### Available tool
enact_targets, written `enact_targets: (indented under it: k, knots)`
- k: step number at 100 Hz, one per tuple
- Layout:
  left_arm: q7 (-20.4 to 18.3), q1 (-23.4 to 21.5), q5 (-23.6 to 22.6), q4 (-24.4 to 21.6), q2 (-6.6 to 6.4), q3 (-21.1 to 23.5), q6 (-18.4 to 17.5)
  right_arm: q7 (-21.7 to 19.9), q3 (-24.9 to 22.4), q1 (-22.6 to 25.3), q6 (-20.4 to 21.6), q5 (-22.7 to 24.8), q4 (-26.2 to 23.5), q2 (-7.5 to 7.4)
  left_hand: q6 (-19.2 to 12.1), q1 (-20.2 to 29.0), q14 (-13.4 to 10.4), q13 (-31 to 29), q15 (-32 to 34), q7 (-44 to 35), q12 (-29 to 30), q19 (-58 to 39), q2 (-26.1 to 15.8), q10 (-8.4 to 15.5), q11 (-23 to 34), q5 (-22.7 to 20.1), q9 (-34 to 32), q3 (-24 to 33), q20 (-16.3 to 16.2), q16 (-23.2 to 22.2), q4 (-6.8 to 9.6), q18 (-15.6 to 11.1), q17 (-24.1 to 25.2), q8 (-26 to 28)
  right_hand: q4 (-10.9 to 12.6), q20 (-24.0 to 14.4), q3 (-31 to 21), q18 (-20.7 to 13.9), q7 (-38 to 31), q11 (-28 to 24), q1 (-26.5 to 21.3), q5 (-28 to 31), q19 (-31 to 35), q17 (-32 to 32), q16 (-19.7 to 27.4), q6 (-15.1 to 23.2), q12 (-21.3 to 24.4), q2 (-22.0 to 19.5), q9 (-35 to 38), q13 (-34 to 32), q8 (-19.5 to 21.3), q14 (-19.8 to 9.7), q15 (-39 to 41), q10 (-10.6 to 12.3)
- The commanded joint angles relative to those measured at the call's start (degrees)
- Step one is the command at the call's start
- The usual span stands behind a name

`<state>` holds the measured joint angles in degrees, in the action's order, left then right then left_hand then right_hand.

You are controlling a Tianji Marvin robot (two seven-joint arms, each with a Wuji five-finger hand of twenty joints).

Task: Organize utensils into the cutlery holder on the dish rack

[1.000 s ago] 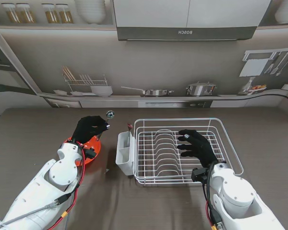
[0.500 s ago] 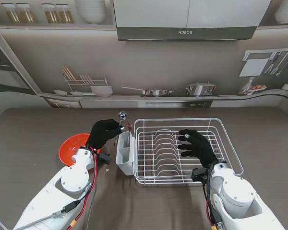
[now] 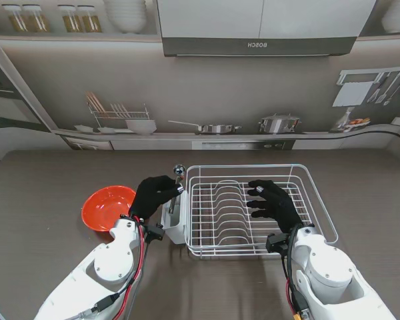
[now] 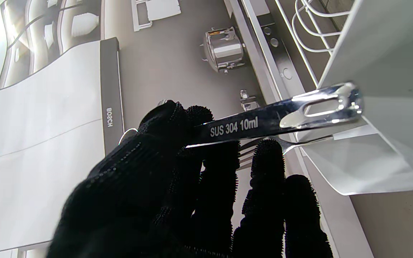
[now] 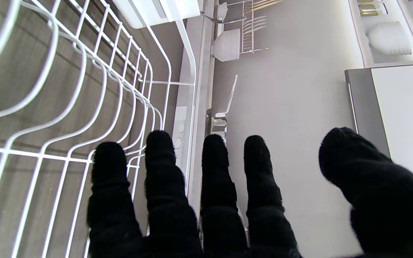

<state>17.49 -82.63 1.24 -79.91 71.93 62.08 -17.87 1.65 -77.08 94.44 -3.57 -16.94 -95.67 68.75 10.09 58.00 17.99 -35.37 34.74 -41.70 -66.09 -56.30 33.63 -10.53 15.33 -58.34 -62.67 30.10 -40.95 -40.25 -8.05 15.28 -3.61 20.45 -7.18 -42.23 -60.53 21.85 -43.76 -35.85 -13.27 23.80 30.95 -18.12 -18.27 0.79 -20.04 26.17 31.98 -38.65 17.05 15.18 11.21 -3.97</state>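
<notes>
Black-gloved left hand [image 3: 157, 195] clenched on shiny steel measuring spoon [image 3: 177, 181], round bowl end uppermost, slotted handle tip [image 4: 330, 107] at mouth of white plastic cutlery holder [image 3: 173, 217] on left side of white wire dish rack [image 3: 257, 210]. Black-gloved right hand [image 3: 275, 203] poised over rack, fingers [image 5: 160, 161] spread, grasping nothing. Round orange bowl [image 3: 107, 207] on brown table [image 3: 40, 193], left of holder.

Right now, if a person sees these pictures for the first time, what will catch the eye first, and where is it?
The left robot hand in its black glove holds a shiny steel measuring spoon, marked 10ml, over the white cutlery holder at the left end of the white wire dish rack. A bright orange bowl sits to the left of the holder. The right robot hand hovers open over the rack.
</notes>
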Motion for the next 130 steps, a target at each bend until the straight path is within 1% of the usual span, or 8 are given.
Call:
enact_targets:
  k: [1,23,32,49,75,99,113,130]
  knots:
    - [-0.56,-0.79,-0.54,-0.63,0.44,-0.05,0.10,-0.76,0.08,0.35,0.23,0.02,-0.26,0.23,-1.87,3.22,-1.37,0.55,-0.79,-2.38,0.77,0.98,-1.34,2.47,-0.33,-2.91,-2.16,0.07,0.24,0.61,0.20,-1.41,1.12,-0.13,0.78,0.24,1.03,1.31,0.62,0.43,1.35,0.74,0.04,-0.25,-0.45,0.39,0.09,-1.15,0.68,-1.69,-1.26,0.17,0.43,-0.28]
    - [1.01,-2.17,-1.03,-0.81,0.70,0.03,0.49,-0.83,0.03,0.47,0.22,-0.01,-0.37,0.21,-1.93,3.31,-1.49,1.01,-1.20,-2.29,1.45,1.60,-1.20,2.57,-0.61,-2.97,-2.34,-0.31,0.12,0.83,0.26,-1.55,1.71,-0.52,0.79,0.23,1.04,1.31,0.63,0.43,1.31,0.69,0.06,-0.29,-0.45,0.38,0.08,-1.12,0.64,-1.66,-1.26,0.28,0.42,-0.26]
    - [1.26,-2.48,-0.69,-0.63,0.83,-0.17,0.55,-0.77,0.05,0.48,0.29,-0.01,-0.41,0.22,-1.55,3.54,-1.36,1.34,-1.40,-2.27,1.61,2.05,-1.17,2.32,-0.62,-3.03,-2.37,-0.46,0.01,0.92,0.32,-0.72,1.96,-0.76,0.78,0.24,1.06,1.30,0.62,0.43,1.37,0.74,0.04,-0.25,-0.45,0.39,0.08,-1.16,0.64,-1.67,-1.26,0.18,0.42,-0.24]
    - [1.77,-2.79,-0.86,-0.23,0.96,-0.41,0.43,-0.76,0.05,0.52,0.32,-0.02,-0.46,0.22,-1.60,3.66,-1.50,1.82,-1.56,-2.10,1.91,2.67,-0.96,2.53,-0.72,-3.08,-2.42,-0.86,-0.12,0.97,0.32,-1.17,2.47,-1.22,0.79,0.24,1.04,1.31,0.61,0.43,1.31,0.76,0.06,-0.29,-0.46,0.40,0.08,-1.09,0.66,-1.72,-1.25,0.23,0.45,-0.25]
    - [1.84,-3.55,-1.96,-0.29,0.78,-0.39,0.98,-0.72,0.02,0.61,0.33,-0.14,-0.58,0.23,-1.79,3.88,-1.31,2.87,-2.12,-1.85,2.86,4.06,-1.09,2.60,-1.34,-2.94,-2.07,-1.47,-0.14,1.19,0.36,-1.69,3.25,-2.04,0.78,0.24,1.07,1.28,0.61,0.44,1.37,0.76,0.07,-0.31,-0.46,0.42,0.08,-1.11,0.70,-1.73,-1.26,0.21,0.45,-0.25]
    - [2.69,-3.87,-2.57,0.16,0.94,-0.63,1.45,-0.78,0.03,0.68,0.24,-0.21,-0.66,0.22,-2.28,3.99,-1.02,4.26,-2.67,-1.72,3.40,5.15,-1.13,1.69,-2.35,-2.79,-0.01,-2.14,-0.09,1.28,0.44,-2.04,3.90,-2.25,0.78,0.24,1.07,1.33,0.62,0.44,1.33,0.73,0.06,-0.30,-0.46,0.33,0.08,-1.10,0.68,-1.70,-1.26,0.25,0.45,-0.24]
    - [2.28,-3.96,-2.67,0.11,0.82,-0.76,1.80,-0.74,0.01,0.71,0.21,-0.21,-0.72,0.23,-3.07,4.03,-1.16,5.60,-3.13,-1.39,3.61,6.13,-1.61,1.11,-2.80,-2.38,2.22,-2.27,-0.05,1.28,0.58,-2.40,4.62,-2.52,0.79,0.25,1.06,1.30,0.61,0.42,1.31,0.72,0.06,-0.29,-0.46,0.41,0.07,-1.13,0.75,-1.71,-1.26,0.17,0.46,-0.28]
    - [1.95,-4.06,-3.13,0.11,0.69,-0.87,2.50,-0.74,0.00,0.74,0.23,-0.26,-0.77,0.22,-2.56,4.77,-1.54,6.29,-3.28,-0.74,3.63,7.05,-1.92,0.86,-2.58,-1.56,3.63,-2.23,-0.10,1.14,0.61,-2.77,4.84,-2.51,0.78,0.24,1.06,1.31,0.61,0.44,1.35,0.73,0.09,-0.35,-0.47,0.39,0.07,-1.09,0.69,-1.76,-1.25,0.18,0.48,-0.28]
